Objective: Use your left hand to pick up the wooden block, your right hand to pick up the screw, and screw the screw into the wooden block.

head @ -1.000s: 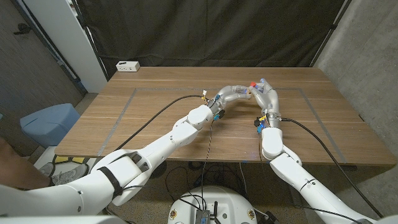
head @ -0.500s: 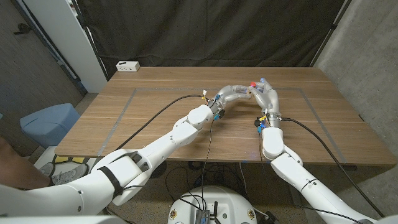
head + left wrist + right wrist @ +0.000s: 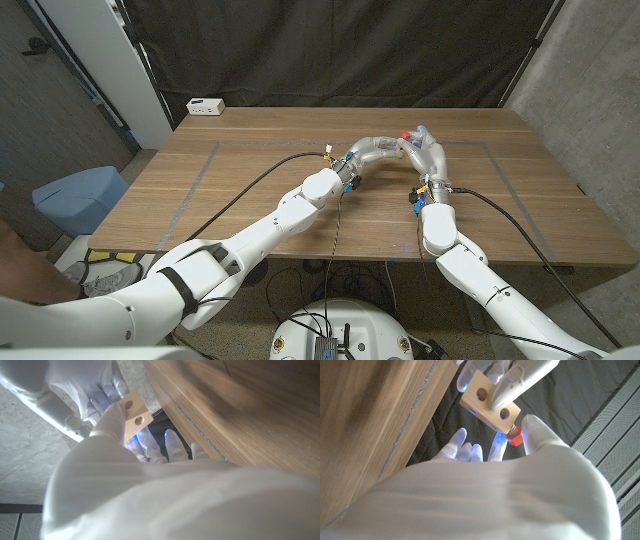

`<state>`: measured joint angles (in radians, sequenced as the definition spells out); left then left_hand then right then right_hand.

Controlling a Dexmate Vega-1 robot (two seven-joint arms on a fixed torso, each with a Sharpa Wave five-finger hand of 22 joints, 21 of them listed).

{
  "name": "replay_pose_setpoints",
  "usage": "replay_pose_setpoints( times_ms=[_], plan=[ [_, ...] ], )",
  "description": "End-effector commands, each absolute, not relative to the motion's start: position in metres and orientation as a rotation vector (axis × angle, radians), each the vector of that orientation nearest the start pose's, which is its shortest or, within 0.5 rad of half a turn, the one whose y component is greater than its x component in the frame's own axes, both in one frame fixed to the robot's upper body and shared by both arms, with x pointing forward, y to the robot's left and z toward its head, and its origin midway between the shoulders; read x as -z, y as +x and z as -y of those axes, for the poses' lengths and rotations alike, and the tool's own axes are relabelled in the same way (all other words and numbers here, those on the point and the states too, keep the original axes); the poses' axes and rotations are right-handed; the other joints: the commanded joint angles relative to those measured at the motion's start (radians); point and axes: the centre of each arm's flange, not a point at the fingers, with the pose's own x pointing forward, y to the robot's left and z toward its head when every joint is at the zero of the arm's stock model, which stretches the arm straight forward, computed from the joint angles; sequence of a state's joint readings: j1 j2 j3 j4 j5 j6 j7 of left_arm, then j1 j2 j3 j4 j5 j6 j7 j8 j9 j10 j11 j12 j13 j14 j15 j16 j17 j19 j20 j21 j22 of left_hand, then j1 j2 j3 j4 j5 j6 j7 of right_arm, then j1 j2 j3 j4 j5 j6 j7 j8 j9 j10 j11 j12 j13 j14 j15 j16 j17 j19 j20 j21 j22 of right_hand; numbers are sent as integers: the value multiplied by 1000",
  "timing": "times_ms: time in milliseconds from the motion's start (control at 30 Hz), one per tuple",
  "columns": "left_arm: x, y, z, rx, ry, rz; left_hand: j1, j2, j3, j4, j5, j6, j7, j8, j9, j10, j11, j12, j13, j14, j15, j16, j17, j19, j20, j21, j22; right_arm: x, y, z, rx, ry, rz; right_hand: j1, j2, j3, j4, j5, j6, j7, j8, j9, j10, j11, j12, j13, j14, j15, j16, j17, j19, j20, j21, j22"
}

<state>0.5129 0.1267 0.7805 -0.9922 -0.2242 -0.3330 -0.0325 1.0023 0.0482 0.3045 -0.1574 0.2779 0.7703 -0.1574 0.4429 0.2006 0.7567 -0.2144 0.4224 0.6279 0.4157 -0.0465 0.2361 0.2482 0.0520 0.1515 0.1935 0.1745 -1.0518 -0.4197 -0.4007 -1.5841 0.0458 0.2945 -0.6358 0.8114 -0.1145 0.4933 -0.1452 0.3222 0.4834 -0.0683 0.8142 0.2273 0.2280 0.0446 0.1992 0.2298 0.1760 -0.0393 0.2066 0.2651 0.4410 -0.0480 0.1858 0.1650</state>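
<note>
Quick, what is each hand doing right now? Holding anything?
Left hand: holding the wooden block, lifted above the table.
Right hand: holding the red-headed screw, which sits against the block's edge.

hands: left hand (image 3: 378, 148) and right hand (image 3: 428, 152) meet upper centre of frame, above the desk (image 3: 250, 190) | wooden block (image 3: 489, 407) between them, screw (image 3: 515, 436) against its edge | power strip (image 3: 205, 106) on desk's far-left corner
</note>
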Motion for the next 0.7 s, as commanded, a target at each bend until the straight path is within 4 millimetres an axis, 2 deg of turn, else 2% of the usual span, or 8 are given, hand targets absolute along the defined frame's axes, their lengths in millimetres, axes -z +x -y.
replay_pose_setpoints(
  times_ms=[33, 167, 200, 367, 700],
  plan=[
    [3, 661, 6, 593, 367, 664, -19, 32, 7, 6, 4, 39, -3, 3, 16, 9, -1, 6, 3, 9, -81, -7, 4, 7, 2, 6, 5, 56, 578, 226, 225, -178, 801, -14, 1, -3, -2, -2, -22, 2, -14, -3, -10, 4, -3, 5, -11, -2, -5, 1, -9, -31, -3, 5],
    [3, 661, 6, 592, 367, 665, -19, 32, 6, 6, 4, 39, -3, 3, 16, 9, -1, 6, 3, 11, -81, -6, 4, 6, 2, 6, 5, 56, 578, 226, 216, -180, 798, -24, -2, -6, 0, -4, -47, 1, -27, -7, -25, 9, -6, 5, -19, 0, -5, 1, -18, -28, -3, 5],
    [3, 661, 6, 592, 368, 665, -19, 32, 6, 6, 4, 40, -4, 3, 16, 9, -1, 6, 3, 10, -82, -6, 4, 6, 3, 6, 5, 56, 578, 226, 213, -183, 799, -32, -5, -8, 1, -6, -65, 8, -37, -10, -35, 9, -7, 6, -25, 5, -6, 0, -22, -26, -2, 5],
    [3, 661, 5, 592, 369, 665, -20, 31, 6, 6, 4, 39, -6, 2, 16, 10, -1, 6, 3, 9, -83, -7, 4, 7, 2, 6, 5, 55, 578, 227, 210, -182, 795, -50, -12, -15, 4, -10, -99, 16, -57, -15, -53, 11, -8, 7, -41, 13, -8, -1, -33, -24, -3, 5],
    [3, 662, 5, 599, 370, 667, -21, 32, 6, 7, 4, 42, -5, 3, 16, 10, -1, 6, 4, 10, -83, -7, 5, 7, 2, 6, 5, 54, 578, 226, 193, -189, 792, -79, -18, -24, 9, -19, -142, 24, -83, -20, -80, 17, -8, 9, -58, 22, -9, -2, -53, -19, -4, 5]
  ],
)
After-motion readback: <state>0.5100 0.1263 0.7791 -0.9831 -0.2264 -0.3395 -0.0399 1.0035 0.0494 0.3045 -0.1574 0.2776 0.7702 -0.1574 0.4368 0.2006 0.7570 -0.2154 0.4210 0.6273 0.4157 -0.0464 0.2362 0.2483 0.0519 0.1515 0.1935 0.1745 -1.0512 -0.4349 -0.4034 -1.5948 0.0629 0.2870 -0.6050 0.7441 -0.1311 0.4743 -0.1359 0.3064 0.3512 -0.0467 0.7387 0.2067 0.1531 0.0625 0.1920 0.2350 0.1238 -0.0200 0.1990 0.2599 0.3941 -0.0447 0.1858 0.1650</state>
